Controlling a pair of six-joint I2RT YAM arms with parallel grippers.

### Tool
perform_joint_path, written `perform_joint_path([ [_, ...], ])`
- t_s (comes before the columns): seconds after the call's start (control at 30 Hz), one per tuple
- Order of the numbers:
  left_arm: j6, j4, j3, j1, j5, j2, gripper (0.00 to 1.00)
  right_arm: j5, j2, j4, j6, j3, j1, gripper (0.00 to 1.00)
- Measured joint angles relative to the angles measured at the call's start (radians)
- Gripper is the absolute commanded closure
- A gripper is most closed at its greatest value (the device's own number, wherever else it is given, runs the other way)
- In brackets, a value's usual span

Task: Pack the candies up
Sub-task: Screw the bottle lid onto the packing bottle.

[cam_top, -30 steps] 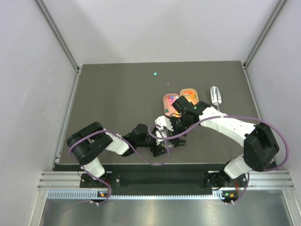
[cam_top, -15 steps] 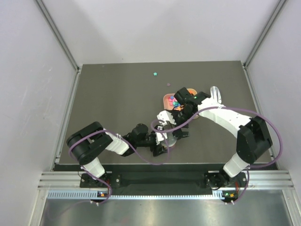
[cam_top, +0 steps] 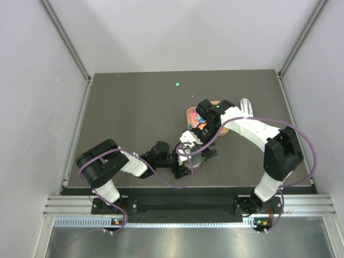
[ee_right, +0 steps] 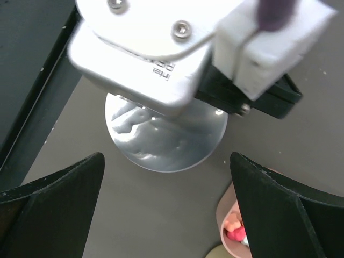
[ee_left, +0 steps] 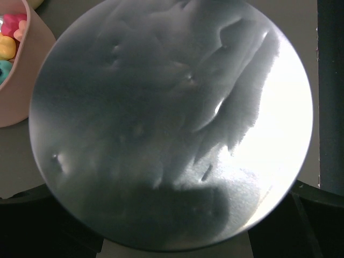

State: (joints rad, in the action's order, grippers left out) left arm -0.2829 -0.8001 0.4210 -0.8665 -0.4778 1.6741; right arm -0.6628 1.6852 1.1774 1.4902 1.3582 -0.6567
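The candies are tiny bright sweets lying in a pink tray; they also show in the left wrist view and the right wrist view. My left gripper sits low near the table's front, its jaws on either side of a round silver metal tin that fills the left wrist view. My right gripper is open and empty, hovering between the tin and the pink tray. The metal scoop lies to the right of the trays.
An orange tray beside the pink one is mostly hidden under my right arm. Two loose candies lie farther back, one green and one purple. Grey walls close in the table on three sides.
My right arm has shifted only a little, turning its gripper. The left arm has not moved.
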Motion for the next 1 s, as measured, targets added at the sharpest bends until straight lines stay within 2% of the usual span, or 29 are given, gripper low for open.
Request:
perform_joint_path([
  [0.6, 0.0, 0.0, 0.0, 0.0, 0.0, 0.0, 0.13, -0.017, 0.03, -0.012, 0.018, 0.0, -0.031, 0.02],
  [0.73, 0.0, -0.001, 0.0, 0.0, 0.0, 0.0, 0.13, -0.02, 0.035, -0.027, 0.008, 0.0, -0.031, 0.14],
  [0.77, 0.001, 0.0, 0.0, 0.0, 0.001, 0.0, 0.13, -0.021, 0.036, -0.025, 0.004, 0.0, -0.031, 0.2],
  [0.93, 0.004, -0.003, -0.002, 0.0, 0.004, 0.0, 0.13, -0.018, 0.038, -0.017, -0.011, 0.001, -0.031, 0.38],
  [1.0, 0.004, -0.003, -0.003, 0.0, 0.004, 0.0, 0.13, -0.015, 0.038, -0.017, -0.019, 0.003, -0.03, 0.42],
])
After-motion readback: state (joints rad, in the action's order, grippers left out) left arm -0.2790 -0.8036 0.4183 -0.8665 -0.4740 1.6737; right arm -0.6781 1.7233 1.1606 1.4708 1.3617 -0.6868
